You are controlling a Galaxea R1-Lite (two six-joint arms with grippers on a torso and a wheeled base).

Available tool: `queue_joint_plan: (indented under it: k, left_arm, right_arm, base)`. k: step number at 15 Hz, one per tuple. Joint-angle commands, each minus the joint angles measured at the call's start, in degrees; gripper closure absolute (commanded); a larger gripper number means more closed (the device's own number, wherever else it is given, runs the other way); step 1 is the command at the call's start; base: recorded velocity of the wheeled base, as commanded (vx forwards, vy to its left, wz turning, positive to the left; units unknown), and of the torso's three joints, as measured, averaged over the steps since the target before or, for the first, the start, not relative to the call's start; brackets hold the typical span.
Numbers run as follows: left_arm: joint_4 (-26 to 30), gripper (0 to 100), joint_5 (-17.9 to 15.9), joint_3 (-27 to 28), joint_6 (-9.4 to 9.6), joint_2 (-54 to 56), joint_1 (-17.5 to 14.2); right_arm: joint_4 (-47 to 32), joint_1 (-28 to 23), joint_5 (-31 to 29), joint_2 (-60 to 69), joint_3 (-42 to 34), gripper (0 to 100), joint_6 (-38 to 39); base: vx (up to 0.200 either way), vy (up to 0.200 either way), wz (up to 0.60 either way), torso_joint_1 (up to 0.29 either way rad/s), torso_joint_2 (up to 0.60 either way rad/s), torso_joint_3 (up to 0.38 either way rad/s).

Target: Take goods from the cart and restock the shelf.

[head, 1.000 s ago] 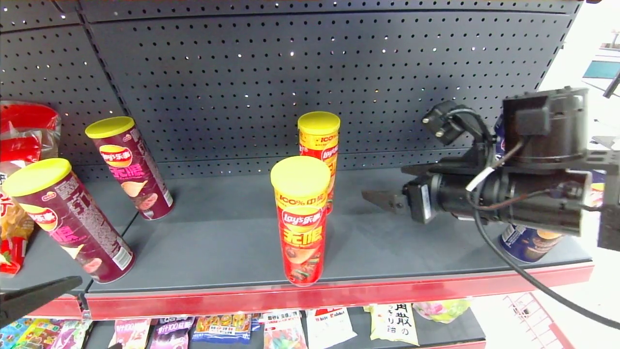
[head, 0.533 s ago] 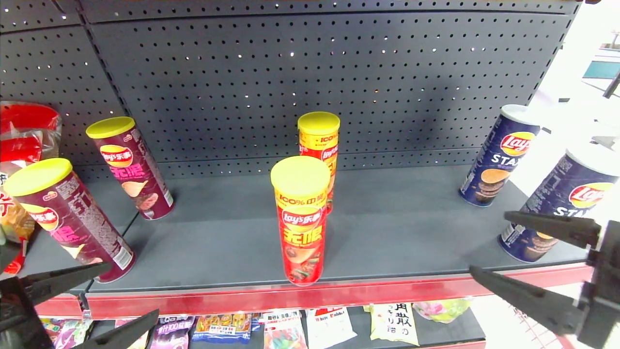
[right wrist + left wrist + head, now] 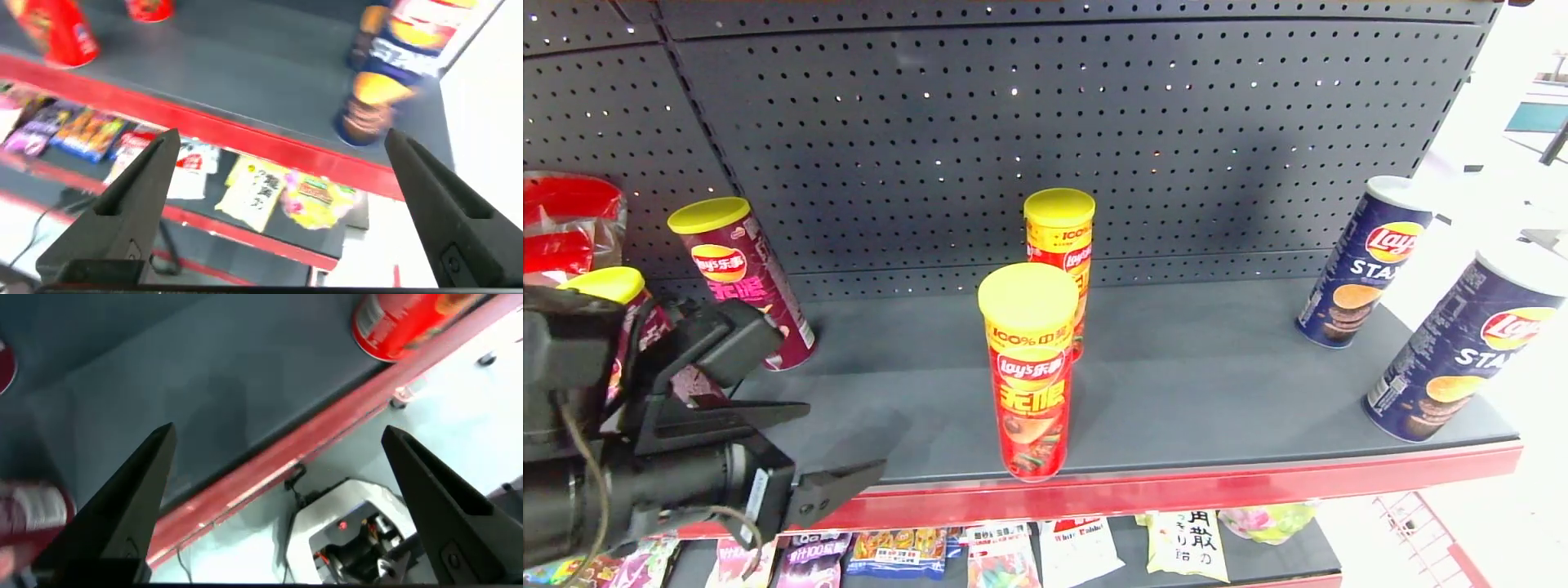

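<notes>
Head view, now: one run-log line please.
left gripper: open, empty, at shelf front edge near maroon cans | right gripper: open, empty, facing blue cans | stock: two red cans mid-shelf

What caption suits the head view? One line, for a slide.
Open, empty left gripper before the shelf; maroon cans, red cans and blue cans stand in pairs.

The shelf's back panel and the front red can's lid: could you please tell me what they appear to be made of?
Back panel: probably painted sheet metal, matte dark grey, punched with regular holes. Lid: likely plastic, smooth yellow, with a soft sheen.
</notes>
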State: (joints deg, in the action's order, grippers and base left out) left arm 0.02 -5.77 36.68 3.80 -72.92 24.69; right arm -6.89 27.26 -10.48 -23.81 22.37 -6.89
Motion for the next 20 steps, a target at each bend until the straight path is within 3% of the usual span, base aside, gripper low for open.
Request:
queue_joint_plan:
  k: [1,6,20]
  left_arm:
    - [0.15,0,2.60,4.10,-0.02,-10.31,2.47]
    - [-0.02,0,3.13,8.23,-0.29,-18.04,3.61]
    - [-0.02,0,3.13,16.14,-0.29,-25.95,6.16]
  right_arm:
    - [-1.02,-2.39,-0.06,6.58,-0.66,0,0.12]
    - [-2.08,-3.53,0.02,6.93,-0.57,0,0.12]
    - [-2.17,-3.53,0.02,6.58,-0.75,0,0.21]
  base:
    - [0.000,0.000,0.00,0.000,0.00,0.000]
    - [0.000,0.000,0.00,0.000,0.00,0.000]
    - [0.000,0.000,0.00,0.000,0.00,0.000]
